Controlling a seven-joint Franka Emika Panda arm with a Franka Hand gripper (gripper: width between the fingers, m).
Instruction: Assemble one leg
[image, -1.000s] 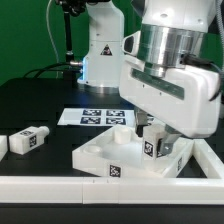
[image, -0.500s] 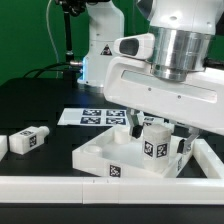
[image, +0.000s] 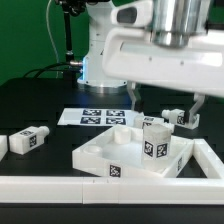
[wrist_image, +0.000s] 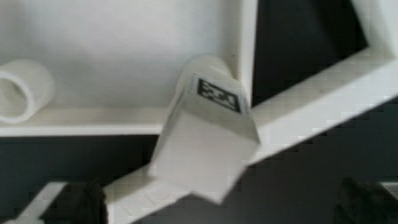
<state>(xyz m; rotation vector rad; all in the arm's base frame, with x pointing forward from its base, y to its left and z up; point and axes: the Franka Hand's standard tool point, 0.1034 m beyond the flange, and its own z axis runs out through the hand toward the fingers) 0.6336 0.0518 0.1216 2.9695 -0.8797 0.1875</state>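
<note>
One leg (image: 154, 139) stands upright in the panel (image: 100, 152); another lies loose (image: 27, 141) on the counter (image: 40, 100). The jaws (image: 165, 106) hang spread, empty, above.

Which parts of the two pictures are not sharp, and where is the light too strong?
Exterior view: the arm's big white housing fills the top, close and slightly soft; the leg standing in the tray-like panel has a readable tag. Wrist view: blurred overall, the leg is smeared, and the panel's white surfaces look washed out.
</note>
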